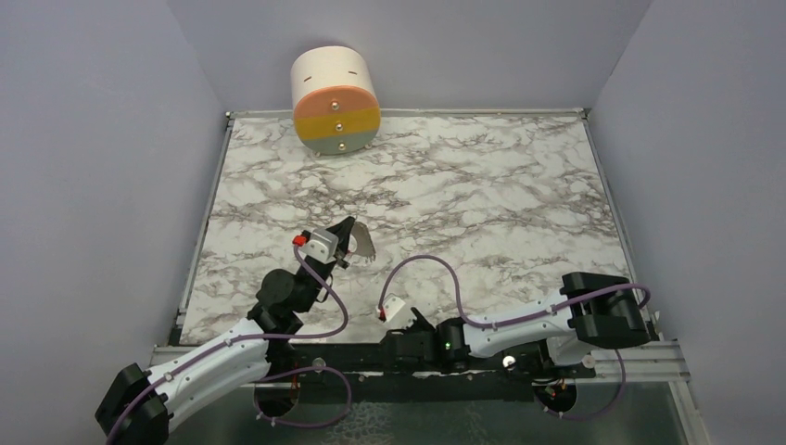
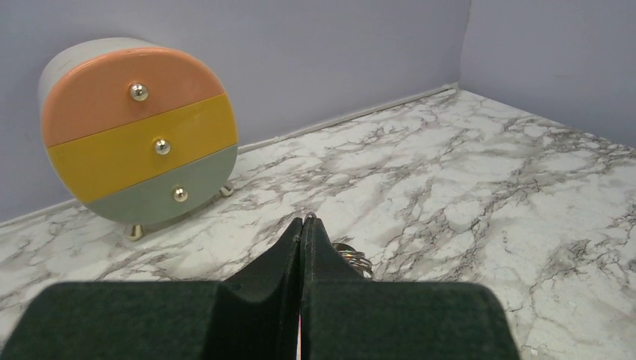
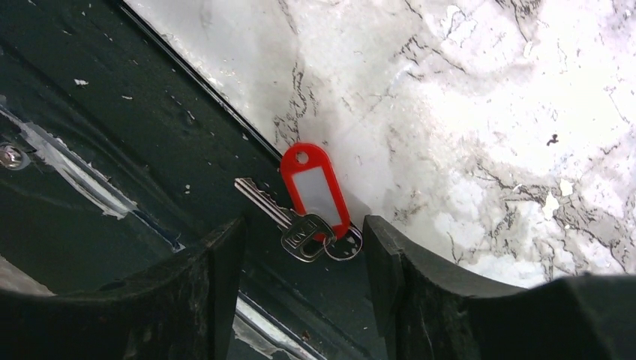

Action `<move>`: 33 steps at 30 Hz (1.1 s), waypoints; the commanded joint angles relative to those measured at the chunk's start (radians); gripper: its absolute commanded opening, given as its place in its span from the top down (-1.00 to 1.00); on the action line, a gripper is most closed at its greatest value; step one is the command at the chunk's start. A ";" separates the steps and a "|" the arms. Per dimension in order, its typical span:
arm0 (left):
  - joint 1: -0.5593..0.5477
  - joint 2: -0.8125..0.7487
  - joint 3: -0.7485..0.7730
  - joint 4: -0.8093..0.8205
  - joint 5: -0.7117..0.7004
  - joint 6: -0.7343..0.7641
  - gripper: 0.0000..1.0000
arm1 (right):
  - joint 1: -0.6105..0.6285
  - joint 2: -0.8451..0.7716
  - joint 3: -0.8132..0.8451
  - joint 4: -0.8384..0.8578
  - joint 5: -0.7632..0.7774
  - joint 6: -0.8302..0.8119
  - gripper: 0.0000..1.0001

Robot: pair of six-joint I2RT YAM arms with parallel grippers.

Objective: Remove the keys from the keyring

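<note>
My left gripper [image 1: 350, 237] is shut over the left middle of the marble table [image 1: 482, 195]. In the left wrist view its jaws [image 2: 304, 225] are pressed together on a metal keyring [image 2: 354, 260]; a loop of wire peeks out at the tips and coiled rings show just right of them. My right gripper [image 1: 408, 324] is open at the table's near edge. In the right wrist view [image 3: 300, 259] a silver key [image 3: 279, 216] with a red plastic tag [image 3: 315, 187] and a small ring [image 3: 348, 244] lies flat between its fingers, untouched, half on the black edge strip.
A round cabinet with orange, yellow and grey-green drawers [image 1: 335, 102] stands at the back left by the wall, also in the left wrist view [image 2: 139, 135]. The black frame strip [image 3: 112, 150] runs along the near edge. Purple walls enclose the table.
</note>
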 commanded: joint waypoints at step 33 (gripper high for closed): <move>0.001 0.153 0.104 0.004 -0.018 0.032 1.00 | -0.395 -0.213 0.045 0.112 0.207 -0.164 0.99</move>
